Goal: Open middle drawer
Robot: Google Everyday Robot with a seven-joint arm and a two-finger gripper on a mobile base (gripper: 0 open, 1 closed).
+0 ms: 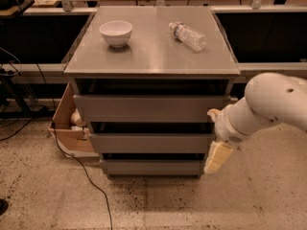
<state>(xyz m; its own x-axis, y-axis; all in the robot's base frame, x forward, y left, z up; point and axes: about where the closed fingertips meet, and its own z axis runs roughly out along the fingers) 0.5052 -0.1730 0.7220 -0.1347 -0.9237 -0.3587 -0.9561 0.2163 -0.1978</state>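
The grey cabinet has three stacked drawers. The middle drawer (151, 143) has a plain flat front of mid height and is closed, flush between the taller top drawer (148, 108) and the lowest, narrowest drawer (151, 167). My gripper (218, 156) hangs from the white arm (268, 104) at the cabinet's right front corner, beside the right end of the middle drawer's front. Only one pale finger shows clearly. It holds nothing that I can see.
A white bowl (116, 33) and a plastic water bottle (187, 35) lying on its side rest on the cabinet top (153, 61). An open cardboard box (69, 123) stands on the floor left of the cabinet. A black cable (81, 169) runs across the speckled floor.
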